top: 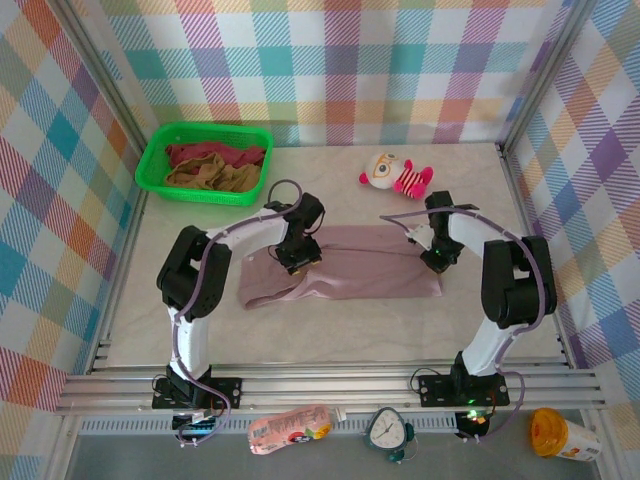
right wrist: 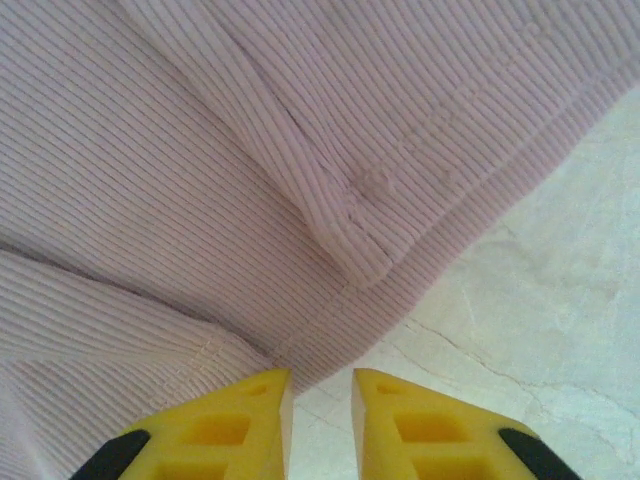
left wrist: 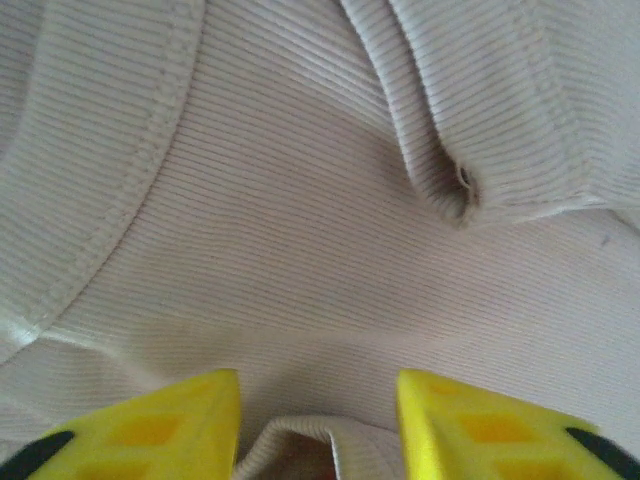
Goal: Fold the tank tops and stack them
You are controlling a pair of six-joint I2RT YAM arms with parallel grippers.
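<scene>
The dusty mauve-pink tank top lies flat on the table as a long folded band. My left gripper hovers over its left half. In the left wrist view its yellow jaws stand open, with a raised fold of ribbed cloth lying loose between them. My right gripper is at the band's right end. Its jaws are slightly open over bare table, right at the cloth's corner. The dark maroon-red tank top and the tan-brown one lie crumpled in the basket.
The green basket stands at the back left. A pink-and-white striped plush toy lies at the back, right of centre. Bare marble tabletop runs in front of the garment. Plaid walls close in three sides.
</scene>
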